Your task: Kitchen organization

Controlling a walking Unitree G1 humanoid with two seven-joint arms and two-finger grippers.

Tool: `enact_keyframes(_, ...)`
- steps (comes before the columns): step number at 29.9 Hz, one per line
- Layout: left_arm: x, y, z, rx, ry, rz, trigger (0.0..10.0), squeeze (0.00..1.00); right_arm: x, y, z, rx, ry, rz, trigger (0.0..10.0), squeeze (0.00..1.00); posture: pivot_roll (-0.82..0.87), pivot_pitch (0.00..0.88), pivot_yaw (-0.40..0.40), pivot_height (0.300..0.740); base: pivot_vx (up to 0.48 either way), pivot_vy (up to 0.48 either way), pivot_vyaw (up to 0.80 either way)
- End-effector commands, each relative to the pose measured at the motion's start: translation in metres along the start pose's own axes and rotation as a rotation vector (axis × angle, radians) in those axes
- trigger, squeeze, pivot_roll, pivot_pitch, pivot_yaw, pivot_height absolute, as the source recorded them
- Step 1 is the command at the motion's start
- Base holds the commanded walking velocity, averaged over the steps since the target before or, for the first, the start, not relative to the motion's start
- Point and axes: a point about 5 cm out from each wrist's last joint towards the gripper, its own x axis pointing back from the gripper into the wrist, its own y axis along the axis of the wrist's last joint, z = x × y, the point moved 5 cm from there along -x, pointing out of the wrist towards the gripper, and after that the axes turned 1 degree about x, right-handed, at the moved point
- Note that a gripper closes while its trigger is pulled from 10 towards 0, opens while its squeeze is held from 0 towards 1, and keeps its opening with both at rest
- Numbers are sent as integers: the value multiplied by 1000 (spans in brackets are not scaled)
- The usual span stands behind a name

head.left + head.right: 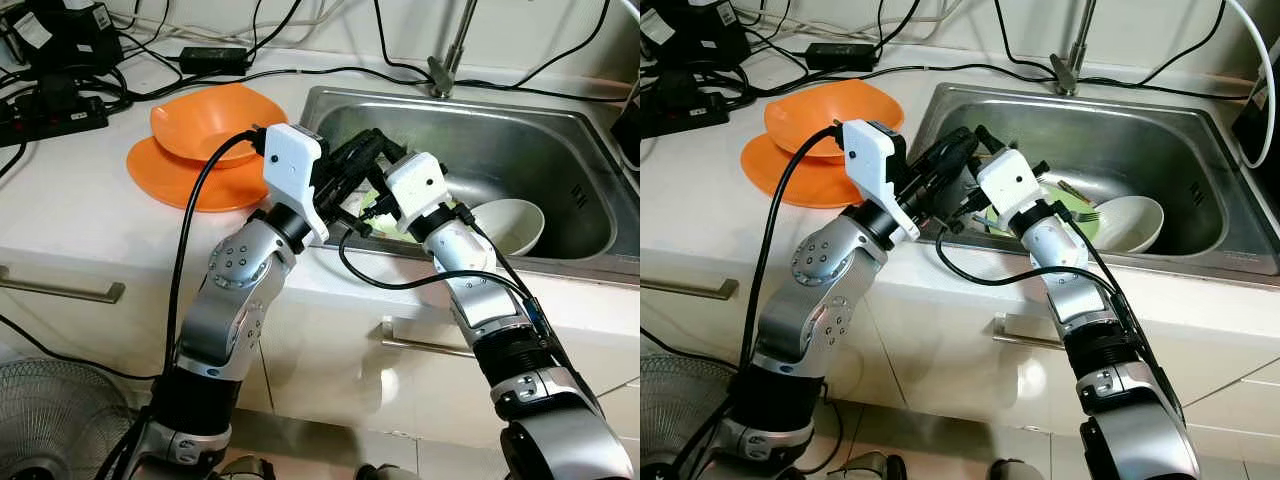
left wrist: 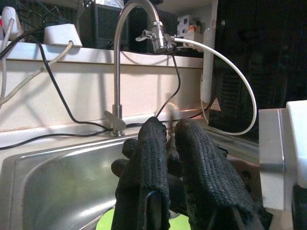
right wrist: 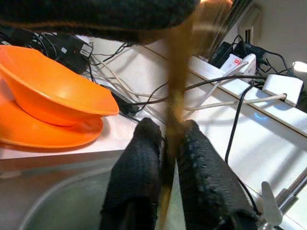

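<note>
Both grippers meet over the near edge of the steel sink. The right gripper is closed on a thin brown stick; the left gripper is nearly closed on the same stick. On the bench beyond, an orange bowl rests on an orange plate.

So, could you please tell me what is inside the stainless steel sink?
A white bowl, a green plate with a fork on it; both grippers cover the plate's left part.
</note>
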Motion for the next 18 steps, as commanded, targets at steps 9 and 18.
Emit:
enact_keyframes(9, -1, 0, 1, -6, 12, 7, 10000, 1000, 4, -6, -6, -18, -32, 21, 0, 0, -7, 67, 15, 740, 0, 0, 0)
enact_keyframes(18, 2, 2, 5, -36, 37, 2, 10000, 0, 4, -12, -18, -14, -66, 44, 0, 0, -6, 68, 14, 740, 0, 0, 0)
